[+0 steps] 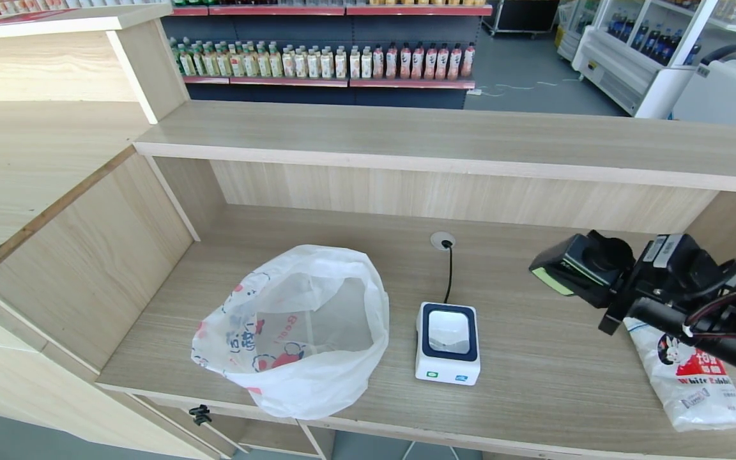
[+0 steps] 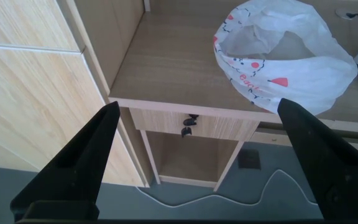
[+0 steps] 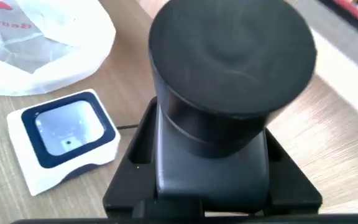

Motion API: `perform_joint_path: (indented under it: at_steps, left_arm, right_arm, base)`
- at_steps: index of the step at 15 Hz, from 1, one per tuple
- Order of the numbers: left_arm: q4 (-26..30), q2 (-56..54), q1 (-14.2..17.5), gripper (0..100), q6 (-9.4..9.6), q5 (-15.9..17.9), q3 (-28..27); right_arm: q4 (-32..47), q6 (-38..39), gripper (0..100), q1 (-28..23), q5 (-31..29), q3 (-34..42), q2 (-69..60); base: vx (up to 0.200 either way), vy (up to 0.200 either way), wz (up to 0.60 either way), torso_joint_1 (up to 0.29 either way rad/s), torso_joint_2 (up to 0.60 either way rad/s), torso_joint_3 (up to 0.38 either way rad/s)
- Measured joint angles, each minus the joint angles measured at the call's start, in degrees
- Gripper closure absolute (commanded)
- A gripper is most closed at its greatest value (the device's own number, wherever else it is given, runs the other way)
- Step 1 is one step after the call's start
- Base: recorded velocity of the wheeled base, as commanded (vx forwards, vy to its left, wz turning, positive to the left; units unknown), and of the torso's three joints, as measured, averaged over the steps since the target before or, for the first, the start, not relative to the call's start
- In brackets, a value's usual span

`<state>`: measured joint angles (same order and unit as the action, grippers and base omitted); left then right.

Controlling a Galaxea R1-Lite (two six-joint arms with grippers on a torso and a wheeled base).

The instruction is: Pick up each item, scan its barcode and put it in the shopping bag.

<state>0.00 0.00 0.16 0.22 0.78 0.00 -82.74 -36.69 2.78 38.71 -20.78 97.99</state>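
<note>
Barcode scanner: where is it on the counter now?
The barcode scanner stands on the counter, head view centre, just right of the shopping bag.

Left jaws wide apart, right jaws clamped.

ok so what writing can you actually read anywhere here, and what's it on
white packet: large red characters and a line of brand lettering beneath, left unquoted; the fine print below is too small to read.
shopping bag: red and blue printed characters, crumpled, not readable.
scanner: two small icons on the front, no readable words.
shelf bottles: labels too small to read.
</note>
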Motion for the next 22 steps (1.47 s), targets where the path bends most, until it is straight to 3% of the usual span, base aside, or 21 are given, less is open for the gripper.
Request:
perform_joint_path:
  at_steps: [5, 8, 11, 13, 17, 22]
  left_arm:
    - [0.0, 0.0, 0.0, 0, -0.01, 0.0, 0.0]
    - [0.0, 0.0, 0.0, 0, 0.0, 0.0, 0.0]
    - [0.0, 0.0, 0.0, 0, -0.01, 0.0, 0.0]
    - [0.0, 0.0, 0.0, 0, -0.01, 0.0, 0.0]
    - [0.0, 0.0, 0.0, 0, -0.01, 0.0, 0.0]
    - [0.0, 0.0, 0.0, 0, -0.01, 0.0, 0.0]
  right_arm:
    - [6.1, -25.6, 100, 0.5, 0.0, -2.8, -13.6]
    - [5.9, -34.0, 100, 3.0, 0.1, -3.0, -16.4]
    - [2.5, -46.5, 100, 6.0, 0.1, -3.2, -18.8]
    - [-4.9, -54.9, 100, 6.8, -0.1, -3.3, -20.4]
    - [-5.6, -73.5, 100, 11.0, 0.4, -2.3, -23.8]
    - [-5.3, -87.5, 100, 18.9, 1.9, 0.9, -25.6]
  base:
    - [0.0, 0.0, 0.0, 0.0, 0.0, 0.0]
    - [0.0, 0.0, 0.0, 0.0, 0.0, 0.0]
    - [0.0, 0.0, 0.0, 0.0, 0.0, 0.0]
    - [0.0, 0.0, 0.0, 0.0, 0.0, 0.0]
    - [0.0, 0.0, 0.0, 0.0, 0.0, 0.0]
    - [0.0, 0.0, 0.0, 0.0, 0.0, 0.0]
